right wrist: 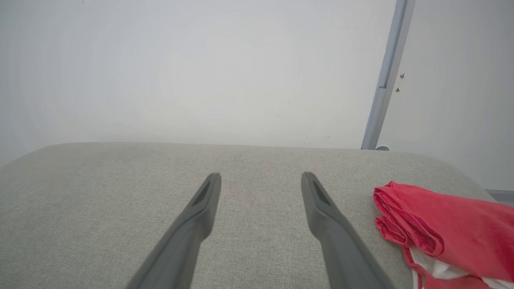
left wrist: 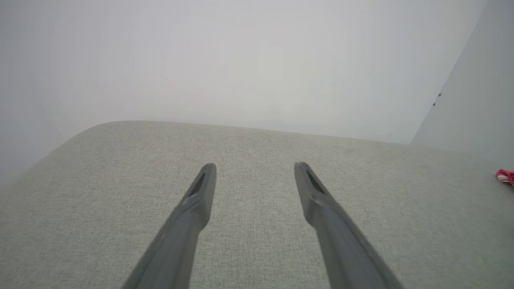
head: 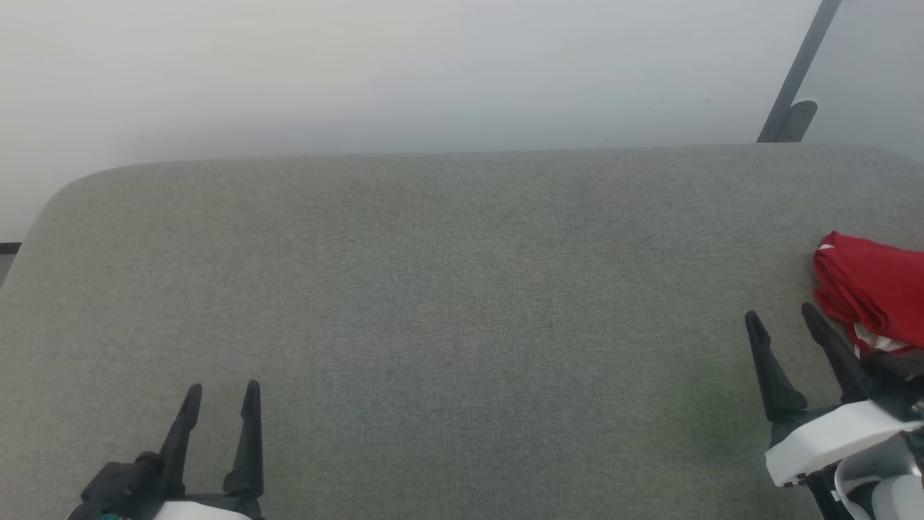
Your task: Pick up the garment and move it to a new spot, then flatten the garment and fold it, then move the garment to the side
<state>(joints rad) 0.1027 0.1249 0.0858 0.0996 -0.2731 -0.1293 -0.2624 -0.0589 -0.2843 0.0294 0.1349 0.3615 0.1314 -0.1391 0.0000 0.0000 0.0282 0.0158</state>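
Note:
The garment is a bright red cloth bunched in folds at the right edge of the grey padded surface, with a bit of white showing at its lower edge. In the right wrist view the garment lies just right of my fingers, apart from them. My right gripper stands open and empty immediately left of the cloth. My left gripper is open and empty at the lower left, far from the garment. A sliver of the garment shows at the far right of the left wrist view. Both wrist views show spread fingers: left gripper, right gripper.
The grey fabric surface spans the view, with a rounded far-left corner. A pale wall stands behind it. A grey slanted bar with a foot stands at the back right.

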